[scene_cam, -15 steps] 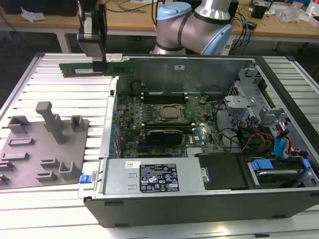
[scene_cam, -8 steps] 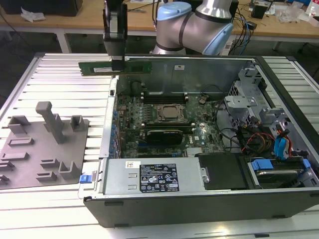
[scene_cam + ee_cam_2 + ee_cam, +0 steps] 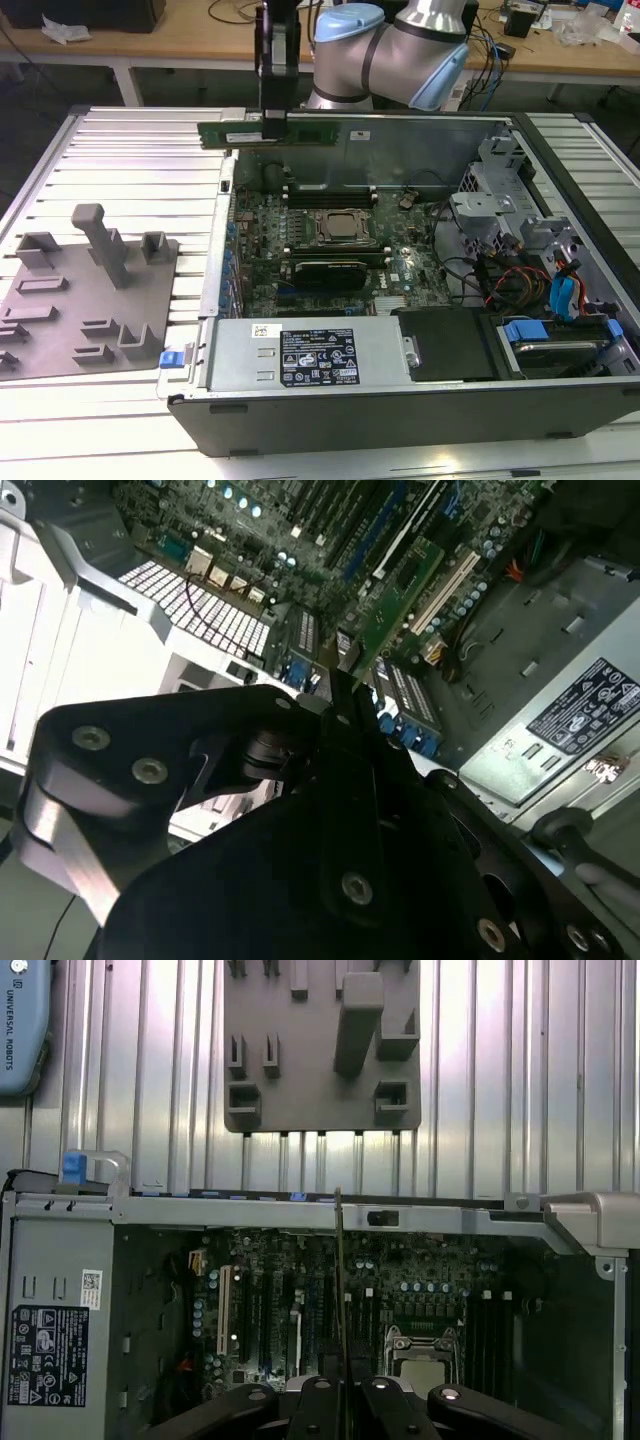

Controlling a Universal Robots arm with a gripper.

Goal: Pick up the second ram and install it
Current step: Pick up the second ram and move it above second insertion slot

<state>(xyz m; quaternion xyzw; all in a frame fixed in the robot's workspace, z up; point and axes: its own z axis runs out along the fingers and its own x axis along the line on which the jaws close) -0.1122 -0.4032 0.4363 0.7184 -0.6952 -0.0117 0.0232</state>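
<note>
Hand (image 3: 272,125) pinching ram stick (image 3: 315,133) at its middle. Stick held level, edge down, in the air above far wall of open computer case (image 3: 400,420). Probably so its edge meets the slots on the motherboard (image 3: 255,250) squarely.

Lab: open computer case (image 3: 400,425), cabled benches (image 3: 170,42)
</note>
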